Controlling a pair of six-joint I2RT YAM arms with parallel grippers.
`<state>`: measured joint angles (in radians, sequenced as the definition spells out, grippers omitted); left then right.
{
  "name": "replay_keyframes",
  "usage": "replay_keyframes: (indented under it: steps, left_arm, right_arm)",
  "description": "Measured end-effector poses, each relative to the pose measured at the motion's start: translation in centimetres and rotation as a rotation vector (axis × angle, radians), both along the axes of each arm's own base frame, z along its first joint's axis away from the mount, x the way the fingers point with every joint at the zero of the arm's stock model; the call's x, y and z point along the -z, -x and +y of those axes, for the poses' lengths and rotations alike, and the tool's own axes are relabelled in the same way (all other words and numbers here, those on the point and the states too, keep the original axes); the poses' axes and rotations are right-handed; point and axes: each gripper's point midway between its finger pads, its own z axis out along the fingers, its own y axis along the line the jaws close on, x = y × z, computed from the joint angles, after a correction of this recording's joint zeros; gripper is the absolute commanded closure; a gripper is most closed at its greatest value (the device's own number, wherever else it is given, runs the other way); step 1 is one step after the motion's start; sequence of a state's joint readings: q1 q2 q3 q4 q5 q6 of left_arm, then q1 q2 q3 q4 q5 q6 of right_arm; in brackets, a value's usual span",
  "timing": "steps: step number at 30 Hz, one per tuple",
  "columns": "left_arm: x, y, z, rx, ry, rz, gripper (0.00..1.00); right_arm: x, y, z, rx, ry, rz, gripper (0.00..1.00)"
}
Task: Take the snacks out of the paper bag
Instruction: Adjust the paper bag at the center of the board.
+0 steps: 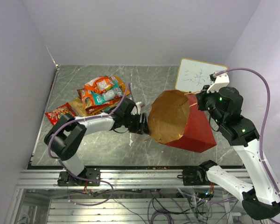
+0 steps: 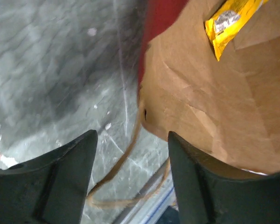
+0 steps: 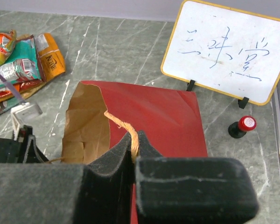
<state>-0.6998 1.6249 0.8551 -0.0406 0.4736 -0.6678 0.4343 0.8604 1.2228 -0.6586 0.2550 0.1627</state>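
Grey marble tabletop (image 1: 84,149) is bearing a large red paper bag (image 1: 193,133), tipped mouth-leftward. The right gripper (image 3: 130,151) is pinching its thin orange cord handle (image 3: 119,122). The left gripper (image 1: 142,125) is gaping wide at its mouth. A yellow packet (image 2: 228,21) is lying inside, and colourful snack packets (image 1: 101,93) are lying beyond.

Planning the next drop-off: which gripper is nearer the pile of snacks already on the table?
Left. The left gripper is at the paper bag mouth, just right of the snack pile; the right gripper pinches the cord handle, beyond the bag.

My left arm (image 1: 91,123) and right arm (image 1: 259,163) have white links, black joints and lilac cables (image 1: 266,107). The fingers (image 3: 196,186) look foam-padded, I think
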Motion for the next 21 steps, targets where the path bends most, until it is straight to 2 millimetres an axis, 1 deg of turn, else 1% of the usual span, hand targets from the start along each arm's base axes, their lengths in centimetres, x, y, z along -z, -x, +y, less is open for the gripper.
replay_keyframes:
  steps: [2,3,4,7,8,10,11,13,14,15,17,18,19,20,21]
  left_arm:
    - [0.2,0.1,-1.1,0.042,-0.007,-0.007,0.70]
    - [0.1,0.2,-1.5,0.057,-0.004,-0.013,0.83]
    - [-0.1,0.3,-1.8,0.072,0.000,-0.021,0.91]
    - [-1.5,0.5,-2.1,0.090,0.009,-0.046,0.93]
    - [-2.3,0.4,-2.1,0.089,0.013,-0.056,0.93]
    - [-4.6,0.1,-2.2,0.086,0.033,-0.093,0.93]
    - [-6.4,-0.1,-2.3,0.082,0.050,-0.121,0.93]
    - [-10.5,-0.9,-2.8,0.073,0.101,-0.193,0.93]
    - [-12.9,-1.3,-3.0,0.068,0.134,-0.235,0.93]
    - [-16.1,-1.7,-3.4,0.063,0.183,-0.292,0.93]
    - [-20.5,-1.9,-3.6,0.054,0.259,-0.375,0.93]
    - [-22.2,-1.8,-3.6,0.048,0.295,-0.407,0.93]
    - [-23.5,-1.3,-3.5,0.042,0.325,-0.424,0.93]
    - [-23.9,-0.7,-3.6,0.039,0.346,-0.427,0.93]
    - [-23.6,0.1,-3.7,0.036,0.359,-0.412,0.93]
  right_arm:
    - [0.0,-0.1,0.0,-0.001,0.005,0.001,1.00]
    - [0.0,-0.2,0.0,-0.002,0.006,0.001,1.00]
    - [-0.1,-0.3,0.1,-0.002,0.007,0.000,1.00]
    - [-0.4,-0.8,0.3,-0.007,0.018,-0.011,1.00]
    - [-0.6,-1.2,0.4,-0.009,0.024,-0.018,1.00]
    - [-1.3,-2.2,0.8,-0.015,0.035,-0.037,1.00]
    - [-1.7,-2.6,1.0,-0.021,0.040,-0.047,1.00]
    - [-3.1,-3.9,1.9,-0.049,0.052,-0.079,1.00]
    - [-4.0,-4.7,2.5,-0.065,0.053,-0.102,1.00]
    - [-5.1,-5.4,3.0,-0.084,0.055,-0.130,1.00]
    - [-6.6,-6.5,4.0,-0.117,0.060,-0.178,1.00]
    - [-7.4,-7.0,4.5,-0.139,0.063,-0.202,1.00]
    - [-7.6,-7.3,4.9,-0.154,0.065,-0.213,1.00]
    - [-7.7,-7.5,5.3,-0.169,0.066,-0.219,1.00]
    - [-7.4,-7.6,5.7,-0.188,0.065,-0.218,1.00]
